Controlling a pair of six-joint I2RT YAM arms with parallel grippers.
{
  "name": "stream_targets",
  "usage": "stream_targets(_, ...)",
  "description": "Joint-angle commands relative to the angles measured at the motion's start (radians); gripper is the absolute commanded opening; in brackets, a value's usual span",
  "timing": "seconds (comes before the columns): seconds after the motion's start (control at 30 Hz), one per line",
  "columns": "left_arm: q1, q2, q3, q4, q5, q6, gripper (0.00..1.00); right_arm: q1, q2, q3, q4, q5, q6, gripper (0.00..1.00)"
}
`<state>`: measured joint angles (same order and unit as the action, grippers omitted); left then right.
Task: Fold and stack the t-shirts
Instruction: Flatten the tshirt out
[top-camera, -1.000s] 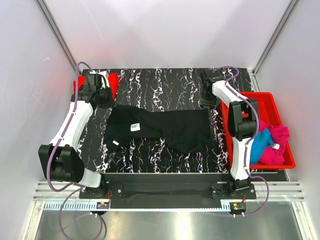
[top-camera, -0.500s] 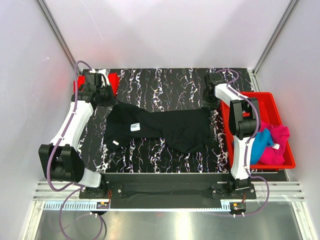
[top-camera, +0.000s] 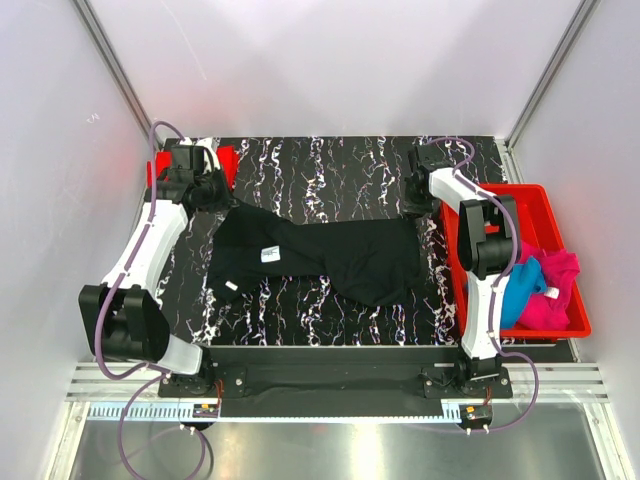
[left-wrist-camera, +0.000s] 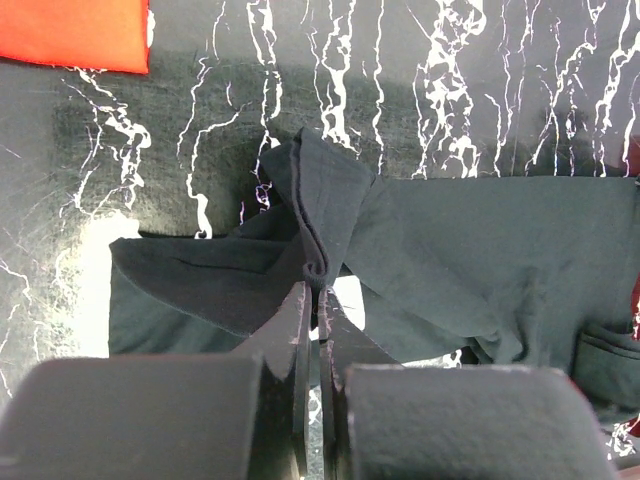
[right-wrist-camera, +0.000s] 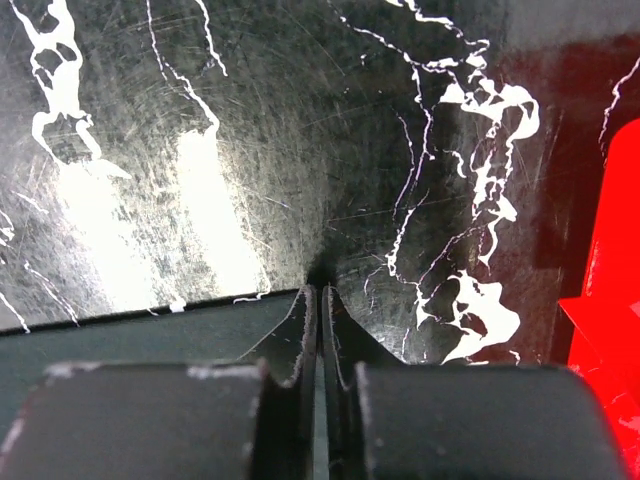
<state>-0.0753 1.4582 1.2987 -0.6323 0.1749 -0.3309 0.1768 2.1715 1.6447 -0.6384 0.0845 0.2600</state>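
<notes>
A black t-shirt lies spread across the middle of the black marbled table. My left gripper is shut on a raised fold at the shirt's far left corner, its jaws pinching the cloth. My right gripper is shut at the shirt's far right corner; in the right wrist view the cloth edge runs into the closed jaws. A red t-shirt lies at the far left, also in the left wrist view. Bright blue and magenta t-shirts lie in the bin.
A rigid red plastic bin stands at the table's right edge, just right of my right arm; its wall shows in the right wrist view. White walls close in the table at the back and sides.
My left gripper has drawn the shirt's far left corner a little up and toward the back left. My right gripper has shifted slightly, and the shirt's right edge has pulled in a little.
</notes>
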Motion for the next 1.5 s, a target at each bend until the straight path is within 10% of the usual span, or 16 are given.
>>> stream_targets(0.0,0.002,0.005,0.004,0.052,0.026,-0.017,0.0,0.006,-0.018,-0.022,0.039,-0.002,-0.047,0.0)
stream_targets(0.4,0.002,-0.094,0.469,-0.032,-0.233,-0.017,0.0,0.006,-0.447,0.309,-0.098,0.083,0.022,0.0)
stream_targets(0.83,0.002,-0.551,0.631,-0.024,-0.18,-0.042,0.0,0.006,-1.2,0.144,0.088,-0.204,0.12,0.0)
stream_targets(1.47,0.002,-0.604,0.904,-0.201,-0.118,-0.062,0.0,0.006,-1.339,0.33,-0.179,-0.232,0.13,0.0)
